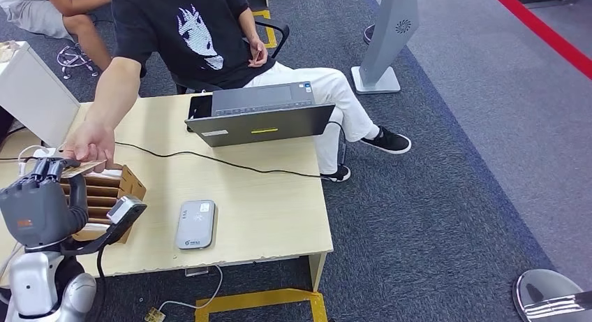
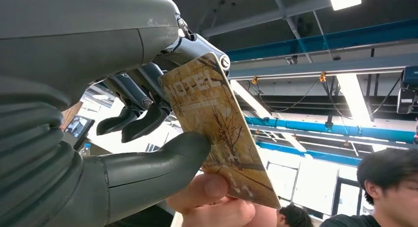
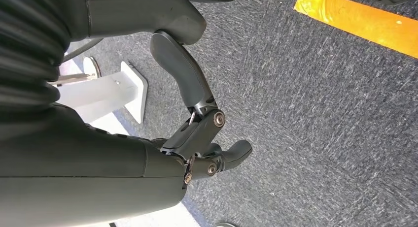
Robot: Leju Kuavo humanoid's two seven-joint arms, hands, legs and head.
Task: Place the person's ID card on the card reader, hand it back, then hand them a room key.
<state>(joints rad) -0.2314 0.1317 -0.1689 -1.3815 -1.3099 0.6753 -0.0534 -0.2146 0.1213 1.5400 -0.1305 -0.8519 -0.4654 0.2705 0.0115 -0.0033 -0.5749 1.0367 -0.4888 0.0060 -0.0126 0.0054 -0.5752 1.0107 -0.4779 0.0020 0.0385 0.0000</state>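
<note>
1. The hotel room key card (image 2: 217,133) sits in the robot's left hand (image 1: 43,200), pinched between the thick grey thumb (image 2: 162,155) on one face and a darker finger on the other. The remaining fingers (image 2: 133,116) curl loosely beside it, off the card.
2. What the hand-over turns on: the card's long axis runs out from the pinch toward the seated person, and the free end already lies in the person's hand (image 1: 89,144). In the left wrist view their thumb (image 2: 204,190) presses on the card's lower part, just beside the robot's thumb. So both hold the card at once.
3. From the head view, the left arm is raised at the near left corner of the wooden desk (image 1: 279,210), above the cardboard card rack (image 1: 112,193), with the hand's back toward the camera and the fingers pointing up and away to meet the person's outstretched arm.
4. The right hand (image 3: 207,148) hangs well apart from all this, over grey carpet, fingers bent in with nothing in them. The left is plainly the working hand.
5. The card reader (image 1: 196,224) lies flat on the desk to the right of the rack, with no card on it.
6. My guess is that the last step is almost done; the pinch need only loosen so the card can slide out along its length.
</note>
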